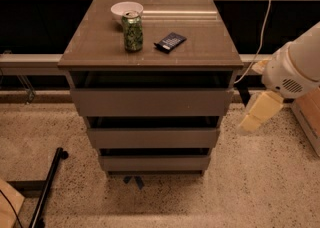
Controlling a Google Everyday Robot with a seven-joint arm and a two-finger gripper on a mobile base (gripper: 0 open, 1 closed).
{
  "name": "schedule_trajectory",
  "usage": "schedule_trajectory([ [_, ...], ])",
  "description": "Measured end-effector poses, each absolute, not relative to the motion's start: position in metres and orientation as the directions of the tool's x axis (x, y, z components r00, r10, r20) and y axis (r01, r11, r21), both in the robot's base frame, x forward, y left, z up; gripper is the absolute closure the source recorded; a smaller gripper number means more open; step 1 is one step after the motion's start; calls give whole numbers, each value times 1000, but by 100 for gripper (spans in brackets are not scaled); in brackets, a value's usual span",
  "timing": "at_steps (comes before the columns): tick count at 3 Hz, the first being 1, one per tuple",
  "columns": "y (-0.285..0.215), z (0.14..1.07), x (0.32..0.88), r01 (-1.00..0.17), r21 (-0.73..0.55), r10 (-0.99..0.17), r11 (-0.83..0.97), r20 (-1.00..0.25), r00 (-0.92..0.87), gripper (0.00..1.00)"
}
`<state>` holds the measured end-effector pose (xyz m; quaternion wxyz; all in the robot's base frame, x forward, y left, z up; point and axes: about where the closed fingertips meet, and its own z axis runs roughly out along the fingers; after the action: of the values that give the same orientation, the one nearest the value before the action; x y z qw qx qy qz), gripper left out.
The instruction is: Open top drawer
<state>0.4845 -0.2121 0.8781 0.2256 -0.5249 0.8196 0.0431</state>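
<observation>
The top drawer (150, 102) is the widest and tallest of three grey-brown fronts in a small cabinet at the centre. Its flat panel has no handle, and a dark gap shows between it and the cabinet top (200, 42). My gripper (254, 118) is a cream-coloured piece hanging from the white arm (295, 67) at the right. It points down and left, just right of the top drawer's right end and apart from it. It holds nothing that I can see.
On the cabinet top stand a green can (133, 31), a white bowl (126, 9) and a dark flat packet (170, 41). Two narrower drawers (152, 137) sit below. A black pole (47, 187) lies on the speckled floor at the left. A wooden box edge (307, 117) is at the right.
</observation>
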Motion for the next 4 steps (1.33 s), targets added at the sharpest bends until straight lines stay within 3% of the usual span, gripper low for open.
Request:
schedule_trajectory([
  [4, -184, 832, 532, -867, -168, -794, 469, -510, -330, 0],
])
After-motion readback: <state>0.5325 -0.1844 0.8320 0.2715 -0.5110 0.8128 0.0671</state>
